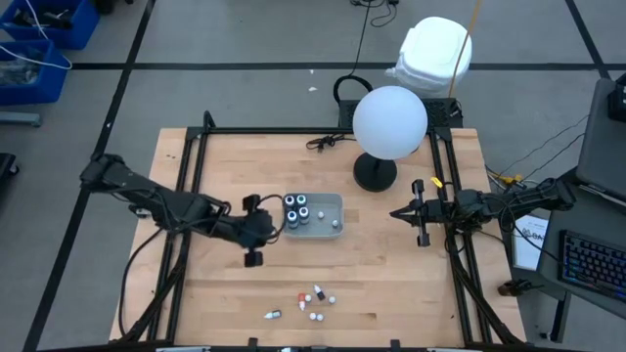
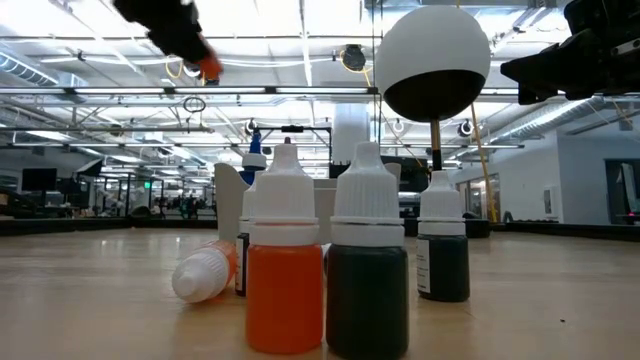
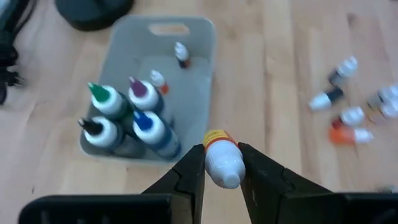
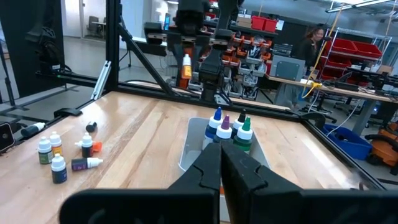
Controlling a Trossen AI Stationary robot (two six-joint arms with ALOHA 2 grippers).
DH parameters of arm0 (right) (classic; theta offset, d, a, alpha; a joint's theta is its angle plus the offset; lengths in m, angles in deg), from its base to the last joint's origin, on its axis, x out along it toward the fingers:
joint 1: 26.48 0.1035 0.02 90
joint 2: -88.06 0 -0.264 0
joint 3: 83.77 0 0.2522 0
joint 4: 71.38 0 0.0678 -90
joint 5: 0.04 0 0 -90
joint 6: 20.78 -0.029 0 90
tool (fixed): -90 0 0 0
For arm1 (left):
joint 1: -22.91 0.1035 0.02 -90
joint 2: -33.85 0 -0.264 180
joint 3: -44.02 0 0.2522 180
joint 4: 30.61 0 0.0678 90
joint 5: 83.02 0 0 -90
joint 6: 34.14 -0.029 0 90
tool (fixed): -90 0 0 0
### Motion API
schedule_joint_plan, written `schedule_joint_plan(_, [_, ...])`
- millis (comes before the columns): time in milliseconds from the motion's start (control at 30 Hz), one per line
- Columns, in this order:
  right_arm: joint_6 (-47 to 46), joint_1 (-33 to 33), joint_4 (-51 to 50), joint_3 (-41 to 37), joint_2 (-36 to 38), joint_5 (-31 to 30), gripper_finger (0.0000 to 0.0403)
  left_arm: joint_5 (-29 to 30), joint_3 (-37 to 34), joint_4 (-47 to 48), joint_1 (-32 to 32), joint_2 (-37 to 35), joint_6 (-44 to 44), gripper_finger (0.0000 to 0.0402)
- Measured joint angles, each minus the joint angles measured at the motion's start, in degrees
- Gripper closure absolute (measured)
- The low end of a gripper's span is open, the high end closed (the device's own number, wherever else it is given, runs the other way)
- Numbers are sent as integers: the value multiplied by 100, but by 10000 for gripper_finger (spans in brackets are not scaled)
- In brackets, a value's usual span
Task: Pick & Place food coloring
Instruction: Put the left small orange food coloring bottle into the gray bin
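Note:
My left gripper (image 1: 272, 229) is shut on a tiny orange food coloring bottle (image 3: 219, 157) with a white cap, raised above the table beside the left end of the grey tray (image 3: 196, 38). In the tray stand several dark jars (image 3: 127, 118) with coloured tips, and two tiny bottles (image 3: 181, 55) stand past them. More tiny white-capped bottles (image 1: 311, 303) stand or lie near the table's front edge. My right gripper (image 1: 395, 212) waits shut at the right, level and pointing at the tray. My left gripper pinches the bottle by its white cap end (image 3: 225, 169) between its two fingers. The fingers slant down from the table's left side. The orange body (image 4: 185, 70) hangs below the fingers, clear of the table and tray.
A lamp with a white globe (image 1: 389, 121) and black round base (image 1: 375, 174) stands behind the tray's right end. A black cable (image 1: 323, 143) lies at the far edge. Bare wood lies between the tray and the loose bottles (image 4: 59, 152).

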Motion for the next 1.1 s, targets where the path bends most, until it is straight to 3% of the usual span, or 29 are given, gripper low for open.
schedule_joint_plan(200, [10,-1,1,0,2,-3,403,110,212,-981,500,360,-646,312])
schedule_joint_plan(367, [32,-1,18,0,2,-17,403,-108,739,-1602,1038,1115,-1102,312])
schedule_joint_plan(633, [90,-1,-1,0,0,-7,403,-499,2174,-1517,1358,2746,-1818,312])
schedule_joint_plan(733, [55,-1,1,0,2,-4,403,-669,2713,-1063,1375,3142,-1935,311])
schedule_joint_plan(900, [81,-1,-5,0,0,-2,403,-620,3300,-282,1407,3543,-1783,311])
schedule_joint_plan(1100, [139,-1,1,2,0,-13,403,-632,3397,51,1528,3726,-1653,311])
